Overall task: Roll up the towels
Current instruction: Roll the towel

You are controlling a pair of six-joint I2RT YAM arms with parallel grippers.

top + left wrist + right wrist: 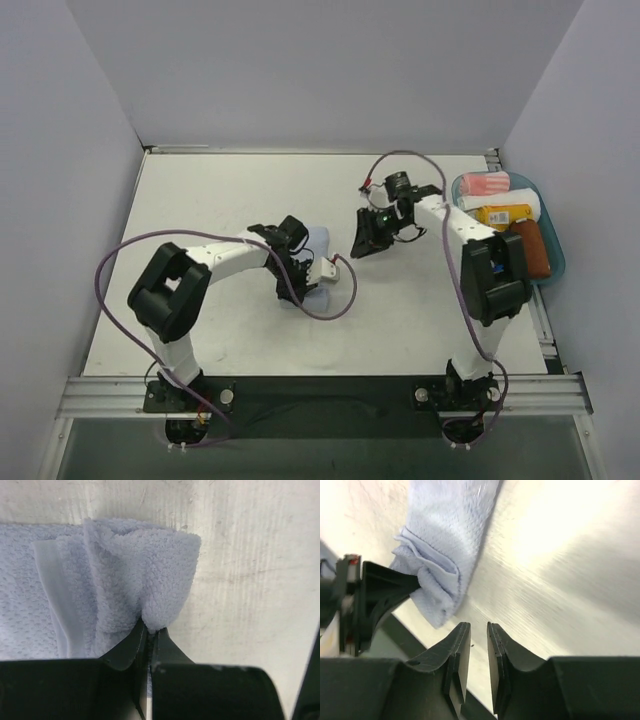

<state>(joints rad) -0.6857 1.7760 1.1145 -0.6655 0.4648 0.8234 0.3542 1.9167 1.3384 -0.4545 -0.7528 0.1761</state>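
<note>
Closest in, the metal rail point(110, 395) carrying both arm bases runs along the edge of the surface point(220, 190), on the near side of the pale blue towel point(319, 238) point(150, 565) point(450, 525), which is the handiest thing to orient by. The left arm point(225, 258) comes in from the towel's left and tips down over it, so the top view only shows bits of blue peeking out around the wrist, and a purple cable point(112, 270) loops out behind the arm. The left jaws are clenched on that towel. In the left wrist view the tips are pressed together with a bunched-up fold of terry pinched between them, while the rest of the cloth spreads away from the fold with a smooth hem band point(50, 580) running across it. The right arm point(490, 270) bends in from the towel's right. The right jaws are released, with a narrow gap between them and nothing in it, and they sit just beside the towel's end without touching it. Well off to the towel's right is a teal tray point(557, 255). The rust-brown towel point(535, 250) lies at its near end and looks rolled up, then there's a yellow cloth point(503, 214), and a pink-and-white striped cloth point(486, 183) at the far end. Beyond the towel the surface runs back to grey walls point(320, 70).
</note>
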